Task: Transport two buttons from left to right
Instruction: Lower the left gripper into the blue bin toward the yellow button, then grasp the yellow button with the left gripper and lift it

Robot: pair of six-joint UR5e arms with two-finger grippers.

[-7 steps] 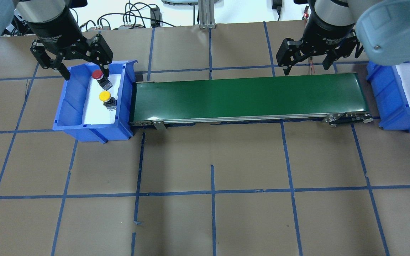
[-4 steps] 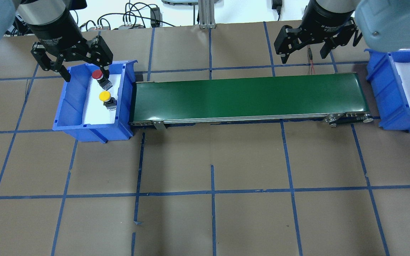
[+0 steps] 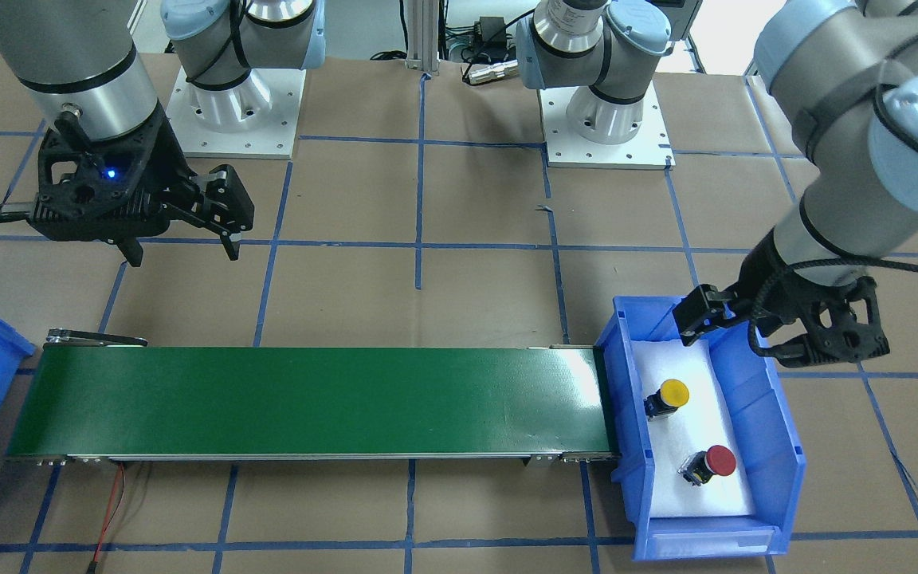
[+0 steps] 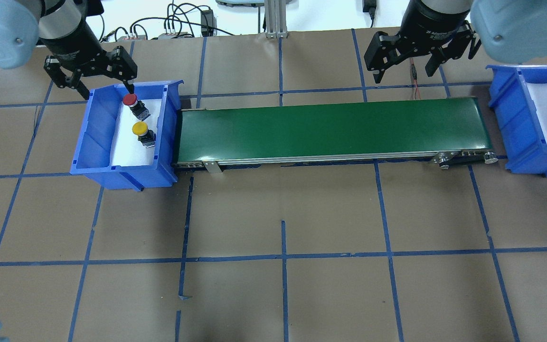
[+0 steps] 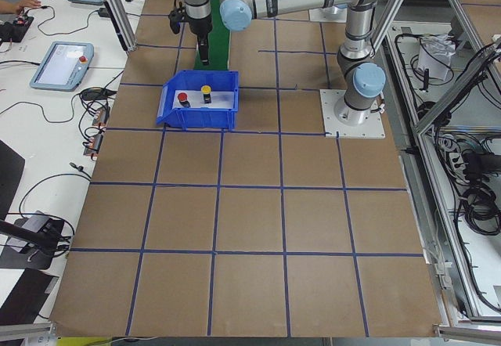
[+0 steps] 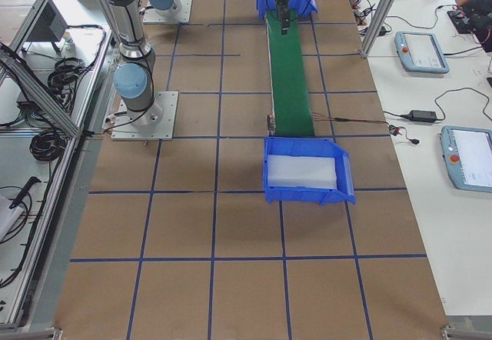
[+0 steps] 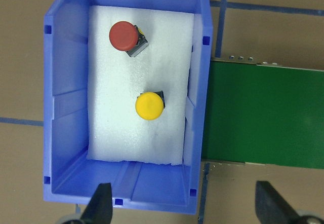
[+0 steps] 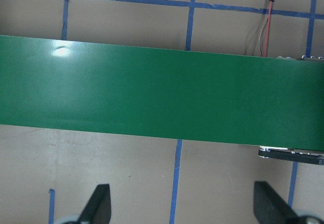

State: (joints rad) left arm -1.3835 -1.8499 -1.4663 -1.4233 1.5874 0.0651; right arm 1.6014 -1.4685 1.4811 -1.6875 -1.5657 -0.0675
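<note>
The red button (image 4: 130, 99) and the yellow button (image 4: 139, 128) lie on white foam in the left blue bin (image 4: 93, 137). In the left wrist view the red button (image 7: 123, 35) is farther from the fingers than the yellow button (image 7: 150, 106). They also show in the front-facing view, yellow button (image 3: 673, 391) and red button (image 3: 719, 460). My left gripper (image 4: 107, 89) is open and empty, above the bin's far end; it also shows in the front-facing view (image 3: 738, 341). My right gripper (image 4: 404, 75) is open and empty, above the table beside the belt's right part.
A green conveyor belt (image 4: 330, 128) runs from the left bin to a second blue bin (image 4: 506, 109) on the right, foam-lined with nothing in it. A red cable (image 4: 413, 80) lies behind the belt's right end. Brown paper with blue tape lines covers the table.
The left gripper has come down and the right has risen slightly; both have drawn back toward the table's far side, staying open. The buttons have not moved.
</note>
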